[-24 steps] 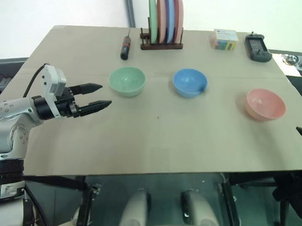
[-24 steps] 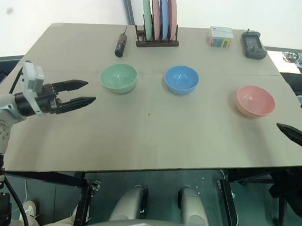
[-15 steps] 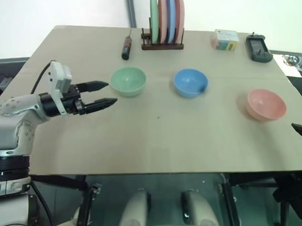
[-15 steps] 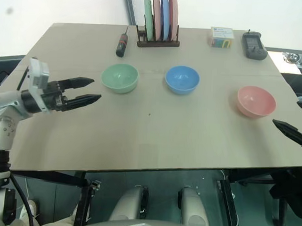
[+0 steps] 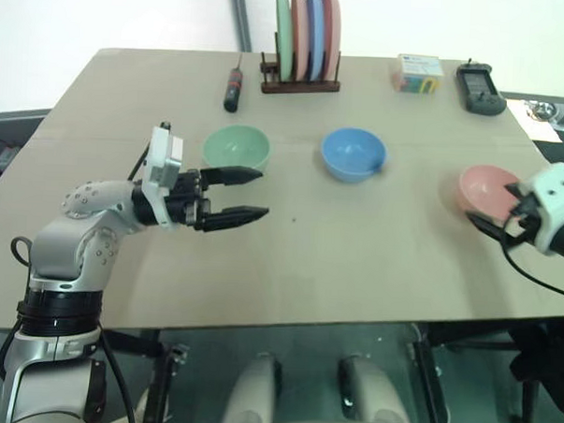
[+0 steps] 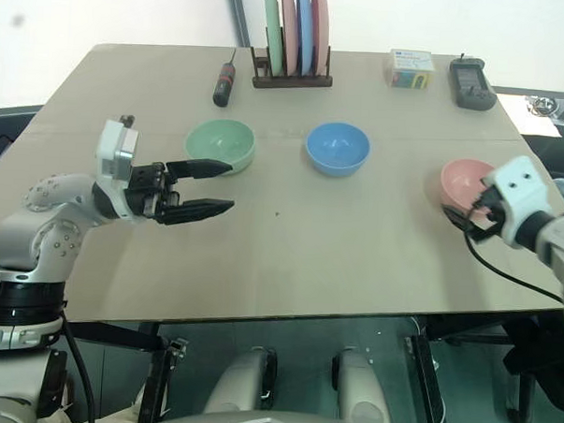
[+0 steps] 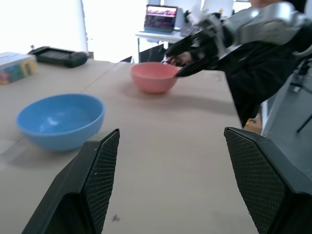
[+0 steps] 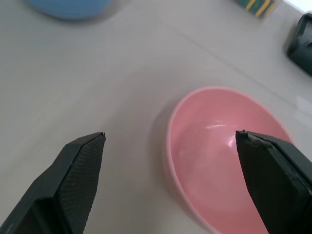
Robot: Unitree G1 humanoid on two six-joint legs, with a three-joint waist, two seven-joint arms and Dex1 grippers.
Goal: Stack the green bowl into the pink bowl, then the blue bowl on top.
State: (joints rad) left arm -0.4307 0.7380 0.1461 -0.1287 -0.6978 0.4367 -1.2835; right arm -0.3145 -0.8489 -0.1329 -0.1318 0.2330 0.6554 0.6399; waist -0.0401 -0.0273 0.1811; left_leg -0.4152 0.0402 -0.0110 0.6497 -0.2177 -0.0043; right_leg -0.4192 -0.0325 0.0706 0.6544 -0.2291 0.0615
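Observation:
The green bowl [image 5: 236, 150], the blue bowl [image 5: 354, 154] and the pink bowl [image 5: 480, 183] stand apart in a row across the table, green on the left and pink on the right. My left gripper [image 5: 262, 193] points right, open and empty, just in front of the green bowl's near side. Its upper finger crosses that bowl's near rim in the picture. My right gripper [image 5: 488, 204] is open and empty at the pink bowl's near right side. Ahead of its spread fingers [image 8: 80, 165] lies the pink bowl [image 8: 224, 156].
At the table's back stand a plate rack [image 5: 304, 44] with upright plates, a screwdriver [image 5: 233, 86], a small coloured box [image 5: 419, 74] and a black device [image 5: 481, 89]. The table's right edge runs to the right of the pink bowl.
My left gripper has moved right, up to the green bowl's near side. My right gripper has come in from the right edge to the pink bowl. The bowls have not moved.

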